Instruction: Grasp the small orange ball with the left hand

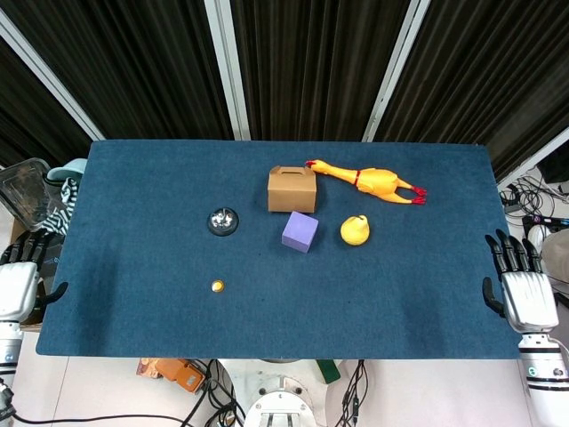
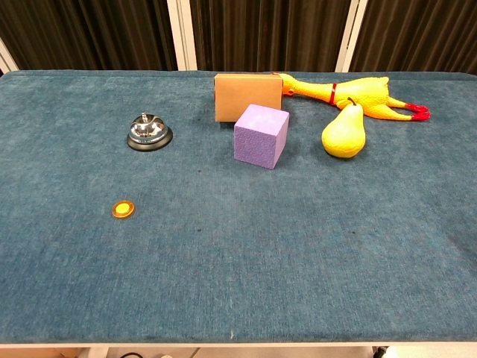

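Observation:
The small orange ball (image 1: 217, 286) (image 2: 124, 209) lies on the blue table cloth (image 1: 133, 267), left of centre and toward the front edge. My left hand (image 1: 20, 280) hangs off the table's left edge, fingers apart and holding nothing, well to the left of the ball. Beyond the right edge is my right hand (image 1: 523, 286), likewise open with fingers spread. Neither hand shows in the chest view.
A silver call bell (image 1: 223, 220) (image 2: 149, 131) stands behind the ball. Further right are a brown cardboard box (image 1: 292, 189), a purple cube (image 1: 300, 231), a yellow pear (image 1: 355, 229) and a rubber chicken (image 1: 369, 181). Clutter sits off the left edge.

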